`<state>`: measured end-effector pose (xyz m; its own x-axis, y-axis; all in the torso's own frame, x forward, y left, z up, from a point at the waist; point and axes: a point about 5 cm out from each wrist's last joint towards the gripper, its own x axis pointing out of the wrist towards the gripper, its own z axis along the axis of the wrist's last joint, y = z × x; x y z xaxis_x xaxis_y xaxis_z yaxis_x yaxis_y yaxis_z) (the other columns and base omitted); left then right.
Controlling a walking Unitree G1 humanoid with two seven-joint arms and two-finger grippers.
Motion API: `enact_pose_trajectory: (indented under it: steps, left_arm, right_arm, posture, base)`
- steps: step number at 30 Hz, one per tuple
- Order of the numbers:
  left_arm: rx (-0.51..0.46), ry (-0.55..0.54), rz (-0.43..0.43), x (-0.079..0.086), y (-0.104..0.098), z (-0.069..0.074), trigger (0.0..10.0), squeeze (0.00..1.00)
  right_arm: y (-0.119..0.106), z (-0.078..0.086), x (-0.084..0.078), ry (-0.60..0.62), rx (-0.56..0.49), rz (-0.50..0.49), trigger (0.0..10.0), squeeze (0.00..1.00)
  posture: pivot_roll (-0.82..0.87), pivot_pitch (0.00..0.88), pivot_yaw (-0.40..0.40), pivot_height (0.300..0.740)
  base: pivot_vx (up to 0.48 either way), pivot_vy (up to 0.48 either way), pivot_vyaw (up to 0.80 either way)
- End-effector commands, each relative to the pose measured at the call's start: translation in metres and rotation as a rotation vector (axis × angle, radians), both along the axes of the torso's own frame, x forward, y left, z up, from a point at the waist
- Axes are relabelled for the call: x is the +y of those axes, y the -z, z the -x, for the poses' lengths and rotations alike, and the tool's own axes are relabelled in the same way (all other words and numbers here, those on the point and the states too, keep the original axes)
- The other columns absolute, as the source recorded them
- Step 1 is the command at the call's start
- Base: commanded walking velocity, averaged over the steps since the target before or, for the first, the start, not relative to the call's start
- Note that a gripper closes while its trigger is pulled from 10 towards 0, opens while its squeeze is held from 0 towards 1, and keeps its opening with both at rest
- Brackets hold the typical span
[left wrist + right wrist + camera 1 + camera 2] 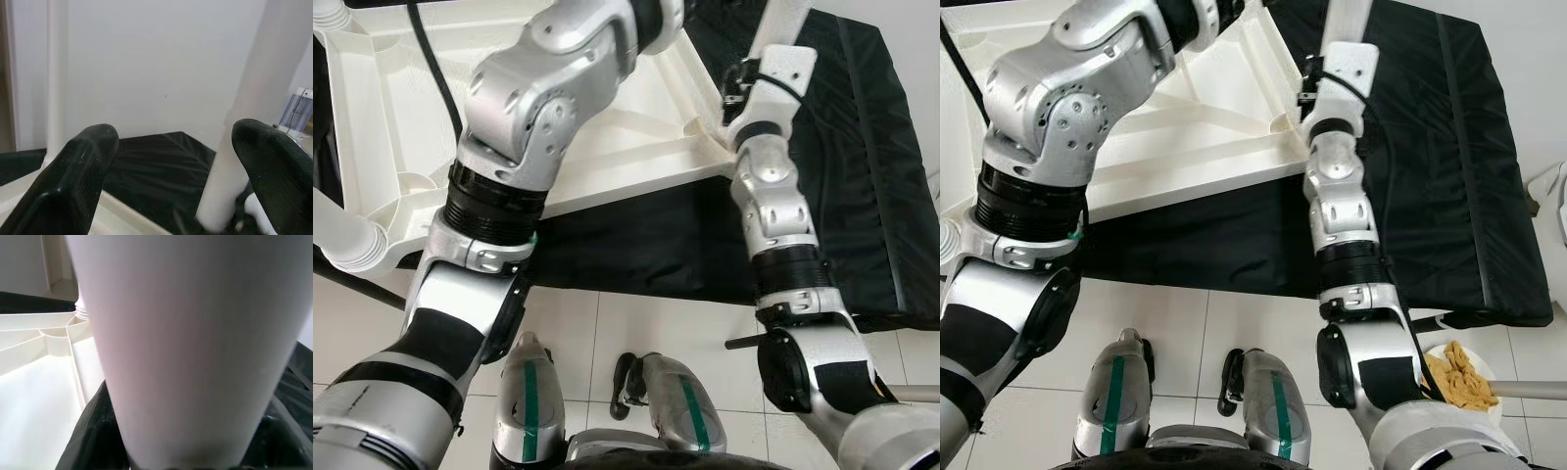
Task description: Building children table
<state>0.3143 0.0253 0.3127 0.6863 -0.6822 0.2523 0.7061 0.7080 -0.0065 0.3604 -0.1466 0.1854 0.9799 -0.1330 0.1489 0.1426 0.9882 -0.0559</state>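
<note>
At my far left a white table leg (pixel 347 240) already stands in the corner socket (pixel 411 186) of the upturned white tabletop (pixel 382 108). The tabletop rests underside up on the cloth, ribs showing.

My left arm (pixel 524 108) reaches up and across the tabletop. In its wrist view the left gripper (pixel 181 161) stands wide apart with nothing between its fingers (pixel 83 171); an upright white leg (pixel 239 127) rises just beside one of them.

To the right, my right arm (pixel 1342 206) goes up to the tabletop's near right corner (pixel 1283 127), where a white leg (pixel 1347 20) stands upright. The right wrist view looks straight along that leg (pixel 190 342), very close, but I cannot tell how my right fingers are set on it.

I judge the step in hand is seating this leg into its corner socket. Next it likely needs turning or pressing home while kept plumb.
</note>
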Motion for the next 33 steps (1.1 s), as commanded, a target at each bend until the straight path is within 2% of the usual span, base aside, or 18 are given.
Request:
enact_pose_trajectory:
  steps: [1,6,8,14,15,18,21,23,25,29,31,33]
  left_arm:
    - [-0.014,-0.016,-0.032,0.003,0.007,0.001,10.0,0.00]
    - [-0.023,-0.063,-0.097,0.007,0.022,0.001,10.0,0.00]
    - [-0.026,-0.091,-0.130,0.009,0.032,0.003,10.0,0.00]
    - [-0.024,-0.127,-0.136,0.012,0.042,0.006,10.0,0.00]
    - [-0.023,-0.186,-0.153,0.018,0.054,0.006,10.0,0.00]
    - [-0.016,-0.211,-0.159,0.021,0.059,0.006,10.0,0.00]
    - [0.010,-0.270,-0.182,0.032,0.075,0.006,10.0,0.00]
    - [0.010,-0.270,-0.182,0.032,0.075,0.006,10.0,0.00]
    - [0.030,-0.256,-0.202,0.037,0.088,0.011,10.0,0.00]
    - [0.040,-0.237,-0.209,0.039,0.093,0.014,10.0,0.00]
    - [0.032,-0.221,-0.236,0.040,0.100,0.018,10.0,0.00]
    - [0.015,-0.175,-0.302,0.039,0.114,0.027,10.0,0.00]
  right_arm:
    - [0.000,0.000,-0.009,-0.008,0.007,-0.031,10.0,0.00]
    - [0.000,0.002,-0.011,-0.041,-0.005,-0.028,10.0,0.00]
    - [0.003,0.003,-0.014,-0.047,0.005,-0.065,10.0,0.00]
    - [0.001,0.005,-0.016,-0.049,-0.023,-0.074,10.0,0.00]
    - [-0.003,0.010,-0.017,-0.078,-0.078,-0.093,10.0,0.00]
    - [-0.004,0.012,-0.018,-0.087,-0.097,-0.111,10.0,0.00]
    - [-0.007,0.017,-0.027,-0.098,-0.131,-0.117,10.0,0.00]
    - [-0.007,0.017,-0.027,-0.098,-0.131,-0.117,10.0,0.00]
    - [-0.005,0.020,-0.033,-0.097,-0.133,-0.117,10.0,0.00]
    - [-0.005,0.020,-0.035,-0.095,-0.130,-0.117,10.0,0.00]
    - [-0.004,0.021,-0.036,-0.098,-0.129,-0.113,10.0,0.00]
    - [-0.002,0.021,-0.038,-0.099,-0.126,-0.103,10.0,0.00]
  posture:
    - [0.15,0.064,-0.124,0.740]
    - [0.14,0.064,-0.125,0.740]
    - [0.14,0.062,-0.124,0.740]
    - [0.13,0.059,-0.123,0.740]
    - [0.13,0.053,-0.123,0.740]
    - [0.13,0.051,-0.121,0.740]
    - [0.12,0.042,-0.117,0.740]
    - [0.12,0.042,-0.117,0.740]
    - [0.12,0.038,-0.114,0.740]
    - [0.12,0.037,-0.114,0.740]
    - [0.12,0.038,-0.111,0.740]
    - [0.12,0.039,-0.110,0.740]
  base:
    - [0.000,0.000,0.00]
    - [0.000,0.000,0.00]
    - [0.000,0.000,0.00]
    - [0.000,0.000,0.00]
    - [0.000,0.000,0.00]
    - [0.000,0.000,0.00]
    - [0.000,0.000,0.00]
    - [0.000,0.000,0.00]
    - [0.000,0.000,0.00]
    - [0.000,0.000,0.00]
    - [0.000,0.000,0.00]
    - [0.000,0.000,0.00]
